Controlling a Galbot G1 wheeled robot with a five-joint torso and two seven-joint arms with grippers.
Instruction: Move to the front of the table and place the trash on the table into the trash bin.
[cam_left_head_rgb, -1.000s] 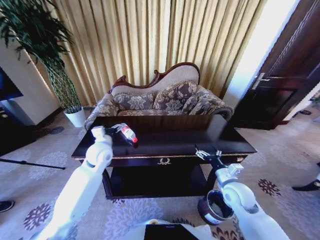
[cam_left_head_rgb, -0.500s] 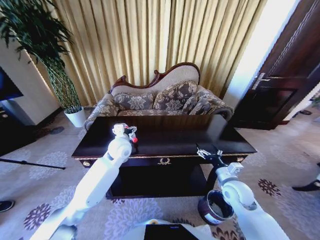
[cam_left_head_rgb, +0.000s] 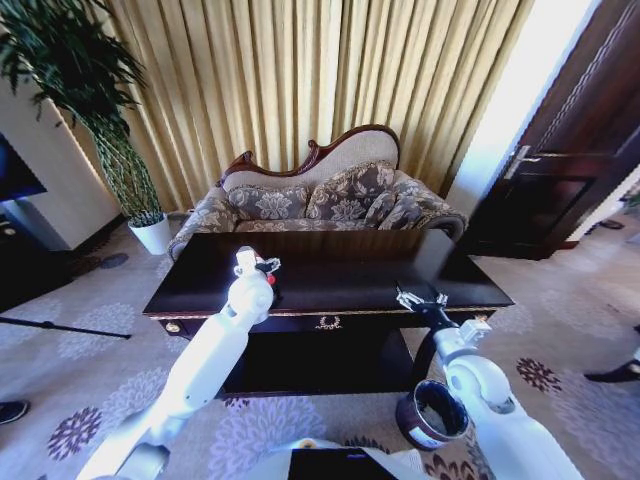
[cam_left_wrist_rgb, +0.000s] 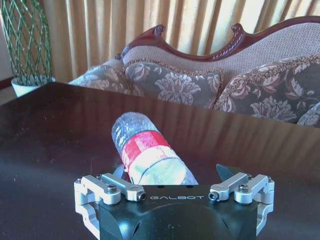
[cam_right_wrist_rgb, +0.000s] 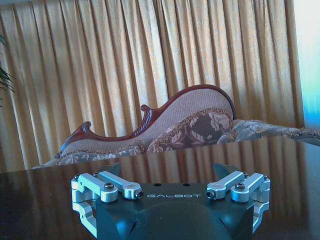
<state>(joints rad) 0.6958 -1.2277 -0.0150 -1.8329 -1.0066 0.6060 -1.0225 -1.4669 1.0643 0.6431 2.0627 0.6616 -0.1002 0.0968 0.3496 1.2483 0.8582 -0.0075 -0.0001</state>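
Note:
A small clear plastic bottle (cam_left_wrist_rgb: 147, 157) with a red-white label lies on its side on the dark glossy table (cam_left_head_rgb: 340, 285), left of the middle. My left gripper (cam_left_wrist_rgb: 172, 174) is open, with one finger on each side of the bottle, apart from it. In the head view the left gripper (cam_left_head_rgb: 258, 266) covers most of the bottle. Open with nothing between its fingers, my right gripper (cam_left_head_rgb: 420, 298) hovers over the table's front right edge; the right wrist view shows it (cam_right_wrist_rgb: 167, 170) above the bare tabletop. The dark round trash bin (cam_left_head_rgb: 432, 412) stands on the carpet below the right arm.
A patterned sofa (cam_left_head_rgb: 320, 195) stands behind the table, in front of gold curtains. A white plant pot (cam_left_head_rgb: 153, 235) with a tall plant is at the far left. A dark door (cam_left_head_rgb: 570, 150) is at the right. Patterned carpet surrounds the table.
My left arm has swung right and forward across the table, bringing its gripper onto the bottle. The right gripper has shifted only slightly.

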